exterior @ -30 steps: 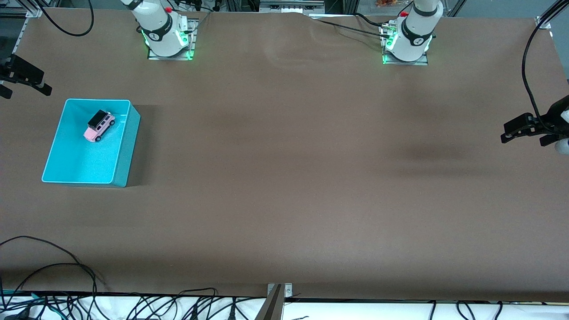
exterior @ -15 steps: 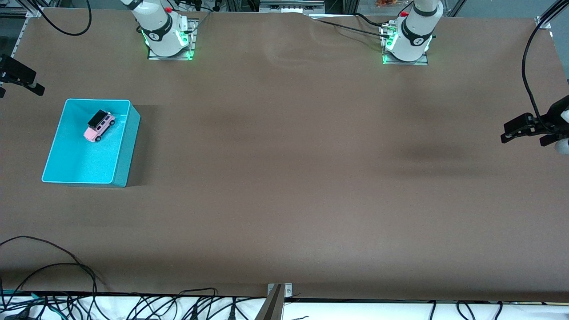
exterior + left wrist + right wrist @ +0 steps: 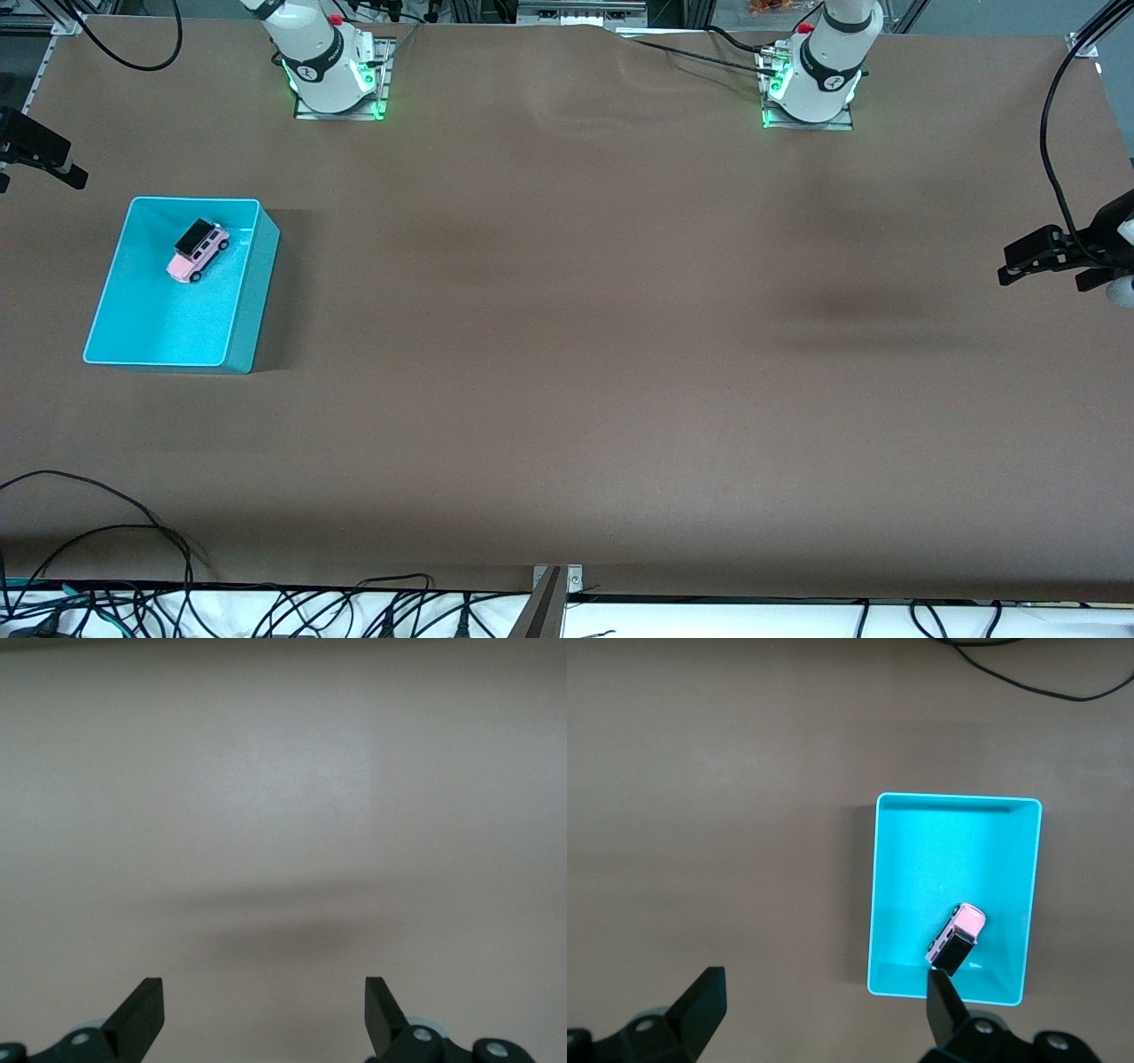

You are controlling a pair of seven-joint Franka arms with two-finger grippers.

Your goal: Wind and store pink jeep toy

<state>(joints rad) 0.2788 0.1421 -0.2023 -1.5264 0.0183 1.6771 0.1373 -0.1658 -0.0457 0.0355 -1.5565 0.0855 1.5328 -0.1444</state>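
Pink jeep toy point(image 3: 198, 252), black-roofed, upright in teal bin point(image 3: 251, 292); both grippers agape, empty.

No legible text or labels

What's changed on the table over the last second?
Only the right gripper moved: it drew back a little toward the table's edge at the right arm's end, jaws open and empty. The jeep sits as before in the teal bin, and the left gripper waits open at its own end.
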